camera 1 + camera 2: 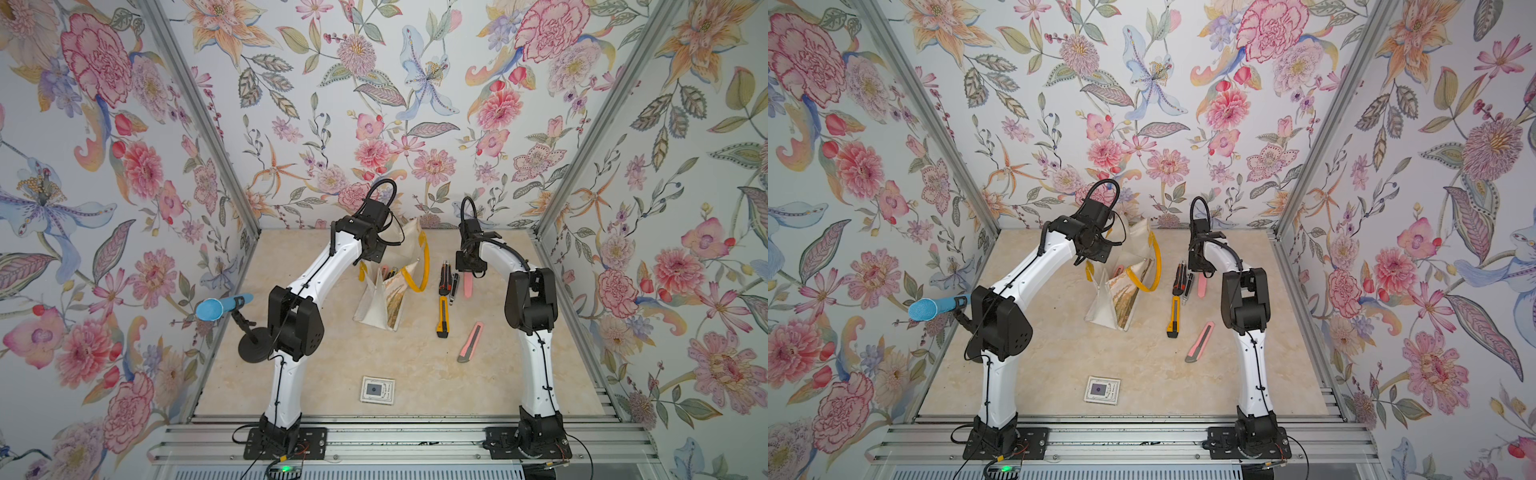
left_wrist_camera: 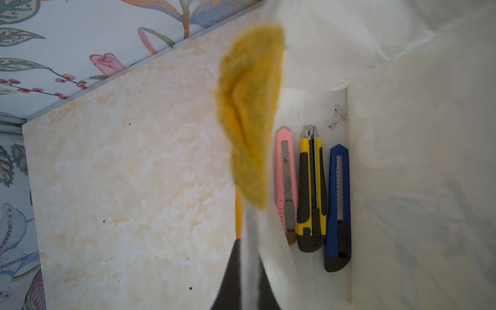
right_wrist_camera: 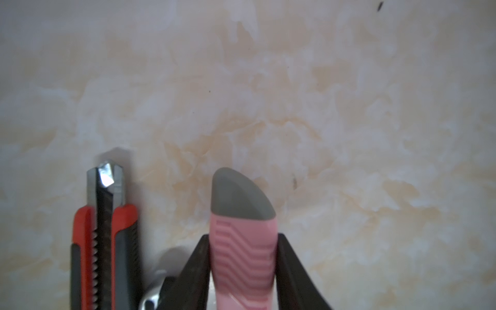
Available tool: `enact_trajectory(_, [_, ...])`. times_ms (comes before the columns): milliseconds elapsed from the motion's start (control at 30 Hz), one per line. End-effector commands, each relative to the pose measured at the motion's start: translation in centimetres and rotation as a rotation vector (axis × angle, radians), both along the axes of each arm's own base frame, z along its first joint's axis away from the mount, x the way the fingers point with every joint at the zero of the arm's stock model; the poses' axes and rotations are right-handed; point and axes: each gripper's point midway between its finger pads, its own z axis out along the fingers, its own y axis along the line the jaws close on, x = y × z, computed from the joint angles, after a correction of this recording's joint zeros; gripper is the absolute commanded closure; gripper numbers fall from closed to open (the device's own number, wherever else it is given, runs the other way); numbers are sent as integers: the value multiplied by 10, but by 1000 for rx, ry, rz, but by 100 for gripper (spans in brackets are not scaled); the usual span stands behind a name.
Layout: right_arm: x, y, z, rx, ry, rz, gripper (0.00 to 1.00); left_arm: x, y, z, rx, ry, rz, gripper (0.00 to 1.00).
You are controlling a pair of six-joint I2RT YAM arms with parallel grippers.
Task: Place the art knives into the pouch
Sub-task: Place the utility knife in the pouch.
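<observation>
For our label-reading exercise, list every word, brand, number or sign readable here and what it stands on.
No text can be read.
Card on the table: printed lines beside a dark square, too small to read.
Pink knife inside the pouch: small mark on its metal strip, too blurred to read.

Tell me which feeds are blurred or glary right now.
Left wrist view: the yellow handle at the lens is smeared, the three knives inside the pouch sharp. Right wrist view: soft overall, pink knife included; glare on the red knife's tip.
</observation>
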Motion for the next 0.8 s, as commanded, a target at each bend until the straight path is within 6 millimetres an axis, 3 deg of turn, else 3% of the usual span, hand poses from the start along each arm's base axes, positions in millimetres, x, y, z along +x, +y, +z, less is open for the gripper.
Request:
enact_trajectory(0, [7,1,96,14,-179,-15,76,-5,-5,18,-44,-29,-19,100])
enact_trajectory(200, [2,32,187,118,-357,24,76,-10,-10,23,-69,-34,-51,100])
enact_trajectory(433, [-16,117,267,255,-516,166,76,-20,-18,33,-111,-35,-99,100])
enact_trajectory(533, [-26,153,286,335,-547,222,76,-24,-17,34,-116,-36,-108,100])
enact_trajectory(633, [-39,189,294,435,-541,282,77,-26,-18,34,-120,-39,-112,100])
enact_trajectory(767, [-55,224,284,506,-505,333,77,-28,-18,34,-122,-36,-121,100])
